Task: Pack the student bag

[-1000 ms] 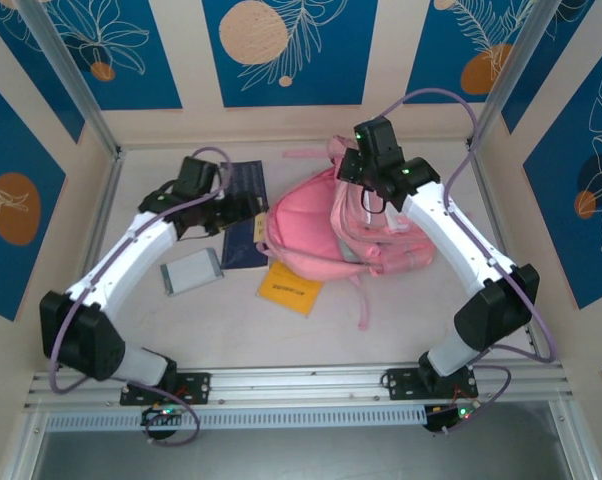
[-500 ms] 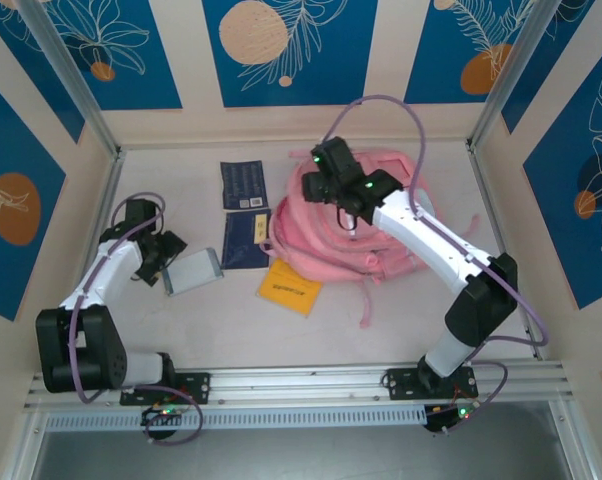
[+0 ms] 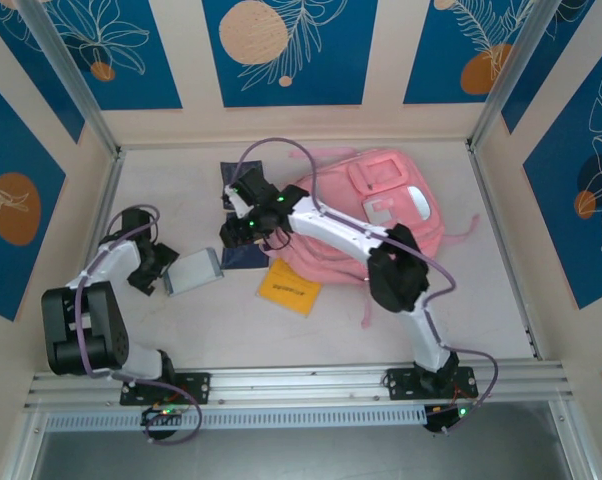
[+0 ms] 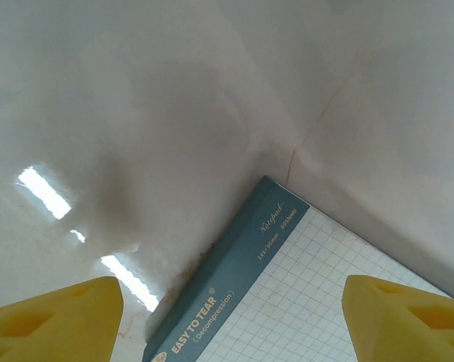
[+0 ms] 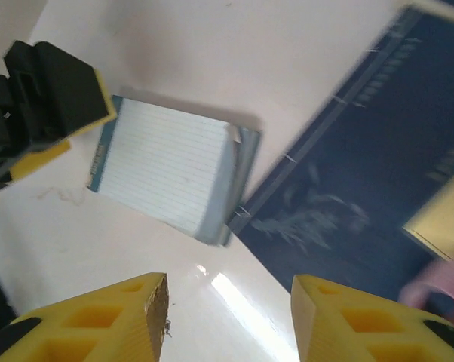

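The student bag [image 3: 391,205], a large pink backpack, lies flat at the back right with its front pocket and white patch facing up. My right arm reaches leftward across it. My right gripper [image 3: 239,230] [image 5: 227,324] hangs open over bare table beside a dark blue booklet [image 3: 243,250] [image 5: 363,188], holding nothing. My left gripper [image 3: 159,268] [image 4: 231,324] is open and low at the left end of a teal-edged notepad [image 3: 193,270] [image 4: 302,302] [image 5: 167,170]. The pad's corner lies between the yellow fingertips [image 4: 53,317], which do not touch it.
A yellow booklet [image 3: 289,288] lies in front of the bag, its strap [image 3: 366,305] trailing toward the near edge. A second dark blue booklet [image 3: 231,175] sits behind the right wrist. Walls enclose the table on three sides. The left gripper's black body [image 5: 46,98] shows in the right wrist view.
My right gripper let go of the bag, opened, and swung left across it to the dark booklet. The bag settled flat, front up. My left arm drew back beside the notepad.
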You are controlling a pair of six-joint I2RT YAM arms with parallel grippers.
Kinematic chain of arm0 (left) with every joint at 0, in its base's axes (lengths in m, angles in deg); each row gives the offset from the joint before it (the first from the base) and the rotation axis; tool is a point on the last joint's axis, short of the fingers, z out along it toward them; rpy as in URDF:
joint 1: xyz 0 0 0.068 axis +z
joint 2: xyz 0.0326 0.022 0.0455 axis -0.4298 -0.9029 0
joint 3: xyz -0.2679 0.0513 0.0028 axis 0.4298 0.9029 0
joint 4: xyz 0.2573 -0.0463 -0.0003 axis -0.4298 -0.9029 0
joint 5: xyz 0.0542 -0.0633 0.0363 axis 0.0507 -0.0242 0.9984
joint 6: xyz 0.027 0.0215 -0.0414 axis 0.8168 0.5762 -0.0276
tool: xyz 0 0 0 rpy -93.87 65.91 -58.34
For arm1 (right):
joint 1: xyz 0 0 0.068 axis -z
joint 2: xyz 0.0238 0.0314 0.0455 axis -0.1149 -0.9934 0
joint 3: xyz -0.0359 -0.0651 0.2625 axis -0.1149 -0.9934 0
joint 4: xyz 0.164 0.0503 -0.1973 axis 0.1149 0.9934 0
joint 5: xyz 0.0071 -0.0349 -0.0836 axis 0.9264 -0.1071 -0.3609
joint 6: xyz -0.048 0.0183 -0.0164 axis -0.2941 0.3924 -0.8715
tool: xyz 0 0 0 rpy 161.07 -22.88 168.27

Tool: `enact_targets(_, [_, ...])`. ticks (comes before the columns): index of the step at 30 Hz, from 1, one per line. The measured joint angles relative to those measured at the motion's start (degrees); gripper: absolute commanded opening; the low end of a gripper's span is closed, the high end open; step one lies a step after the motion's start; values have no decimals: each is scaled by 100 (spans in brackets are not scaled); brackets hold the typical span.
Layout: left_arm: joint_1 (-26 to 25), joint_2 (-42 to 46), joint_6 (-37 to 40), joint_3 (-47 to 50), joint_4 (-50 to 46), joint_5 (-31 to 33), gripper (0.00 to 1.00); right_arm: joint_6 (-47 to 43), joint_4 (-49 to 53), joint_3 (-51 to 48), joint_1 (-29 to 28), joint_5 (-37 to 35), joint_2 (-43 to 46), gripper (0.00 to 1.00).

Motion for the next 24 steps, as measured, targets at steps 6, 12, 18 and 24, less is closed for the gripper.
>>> enact_targets(6, [11,-74,-7,92,190,-286,75,184,549,1504,-48,490,-1379,42])
enact_targets(12, [11,-363,2,92,378,-649,75,245,1298,3012,-136,507,-2514,41])
enact_targets(18, [37,-437,2,92,404,-754,75,380,1613,3456,-170,597,-2975,37])
enact_targets(24, [85,-466,7,92,420,-920,75,507,1626,3554,-195,857,-3086,29])
